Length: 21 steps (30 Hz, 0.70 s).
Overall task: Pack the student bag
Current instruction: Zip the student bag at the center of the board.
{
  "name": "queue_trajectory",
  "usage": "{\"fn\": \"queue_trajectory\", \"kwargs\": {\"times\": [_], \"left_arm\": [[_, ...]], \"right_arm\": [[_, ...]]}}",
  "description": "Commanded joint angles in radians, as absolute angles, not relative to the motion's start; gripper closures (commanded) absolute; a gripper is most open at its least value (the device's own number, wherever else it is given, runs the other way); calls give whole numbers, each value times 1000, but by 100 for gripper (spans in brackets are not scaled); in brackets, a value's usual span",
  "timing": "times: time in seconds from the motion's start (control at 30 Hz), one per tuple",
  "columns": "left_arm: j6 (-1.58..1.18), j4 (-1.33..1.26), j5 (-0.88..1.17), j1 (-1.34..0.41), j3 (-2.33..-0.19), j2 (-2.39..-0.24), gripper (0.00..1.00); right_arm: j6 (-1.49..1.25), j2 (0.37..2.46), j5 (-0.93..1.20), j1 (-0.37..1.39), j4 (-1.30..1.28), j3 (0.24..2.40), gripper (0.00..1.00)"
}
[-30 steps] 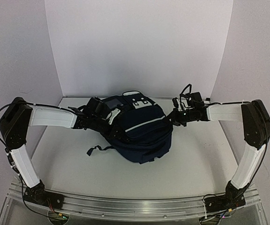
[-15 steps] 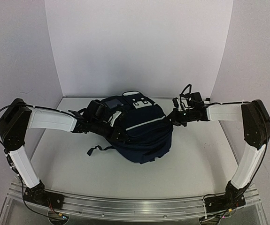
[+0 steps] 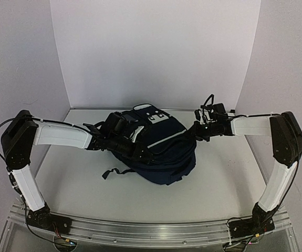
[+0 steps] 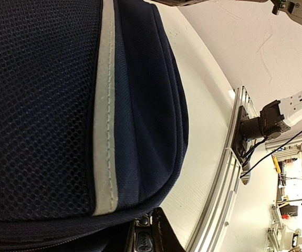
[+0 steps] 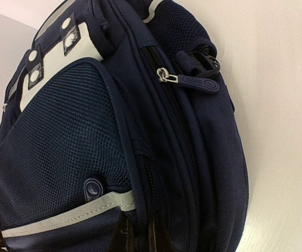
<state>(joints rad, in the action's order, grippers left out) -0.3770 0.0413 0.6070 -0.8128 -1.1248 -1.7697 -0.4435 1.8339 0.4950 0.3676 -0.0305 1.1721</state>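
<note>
Further across the soft, floppy student bag (image 3: 169, 157) sits my left tool (image 3: 142, 152), grip untellable; right tool (image 3: 194, 132) pinches the side seam, the best hold.

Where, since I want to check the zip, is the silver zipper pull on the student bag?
In the right wrist view, the zipper pull lies on the student bag, upper middle of the frame, just left of the black buckle.

The large navy-blue cloth backpack (image 5: 193, 157) is matt woven fabric, with coarse open mesh panels (image 5: 72, 131) up and left of the right gripper's black fingers (image 5: 123, 237). Its pale stripe (image 4: 104, 131) is smooth and stitched, its zip slider (image 5: 164, 75) shiny metal. The white table (image 3: 219, 178) looks matt and faintly textured, the front rail (image 3: 151, 230) brushed metal
</note>
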Motion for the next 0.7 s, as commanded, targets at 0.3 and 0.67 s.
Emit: {"fn": "queue_trajectory", "kwargs": {"times": [0.3, 0.67], "left_arm": [[-625, -14, 493, -796, -1034, -1595, 49], [-873, -204, 481, -699, -967, -1556, 32]], "right_arm": [[-488, 1568, 322, 394, -63, 1078, 45], [-654, 1408, 185, 724, -97, 996, 52]]}}
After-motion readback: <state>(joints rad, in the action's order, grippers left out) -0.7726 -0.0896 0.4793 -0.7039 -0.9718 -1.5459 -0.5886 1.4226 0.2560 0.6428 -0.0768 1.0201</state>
